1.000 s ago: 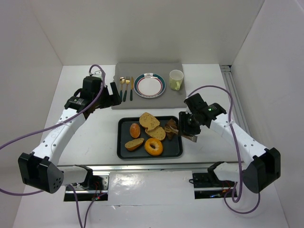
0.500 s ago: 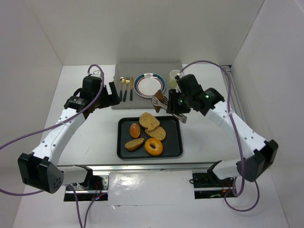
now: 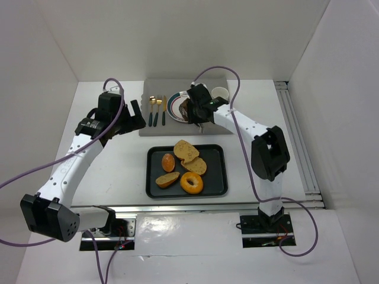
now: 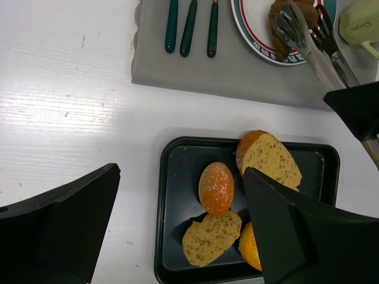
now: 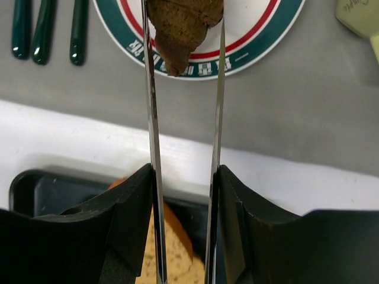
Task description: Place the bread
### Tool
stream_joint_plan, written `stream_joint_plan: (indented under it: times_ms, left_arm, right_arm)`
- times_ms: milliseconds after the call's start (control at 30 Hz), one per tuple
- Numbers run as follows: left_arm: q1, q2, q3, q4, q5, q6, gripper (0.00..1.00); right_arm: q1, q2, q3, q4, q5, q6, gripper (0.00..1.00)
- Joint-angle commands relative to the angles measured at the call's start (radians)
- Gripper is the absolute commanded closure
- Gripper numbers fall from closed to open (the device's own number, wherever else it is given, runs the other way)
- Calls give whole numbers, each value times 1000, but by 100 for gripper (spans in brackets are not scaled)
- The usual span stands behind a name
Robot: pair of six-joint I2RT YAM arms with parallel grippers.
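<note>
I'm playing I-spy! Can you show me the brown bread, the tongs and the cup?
brown bread [image 5: 183, 29]: right wrist view, middle of the chunk.
tongs [image 5: 151, 118]: right wrist view, on the left metal blade.
cup [image 3: 219, 105]: top view, on its side wall.

Robot lab booth: bare white walls [image 3: 177, 35], aluminium rail [image 3: 195, 208].
</note>
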Motion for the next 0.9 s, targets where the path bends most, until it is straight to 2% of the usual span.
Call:
stream_joint_plan:
  times_ms: [0, 67, 133, 200, 300, 500, 567, 767, 867]
  left_arm:
    - [3, -36, -10, -2, 16, -10, 1]
    - [3, -45, -19, -2, 28, -10, 1]
    - [3, -45, -28, -2, 28, 0, 1]
    - [3, -45, -29, -2, 28, 0, 1]
    - [3, -45, -38, 7, 39, 10, 1]
    - [3, -45, 25, -13, -25, 58, 1]
    - [3, -45, 40, -13, -34, 58, 1]
    - [12, -27, 97, -40, -100, 76, 1]
    - [21, -7, 125, -60, -122, 85, 1]
  right_arm:
    - [-7, -2, 44, 133, 46, -26, 55]
    - [-7, -2, 19, 164, 46, -15, 51]
    - [-7, -11, 19, 164, 46, -15, 39]
    - [-7, -20, 30, 164, 57, -15, 36]
    - [-7, -20, 47, 144, 87, -15, 36]
    - [-7, -115, 34, 162, 87, -15, 36]
    - [3, -176, 8, 149, 87, -15, 39]
    - [71, -418, -208, 95, -64, -46, 45]
    - [160, -526, -312, 35, -107, -56, 45]
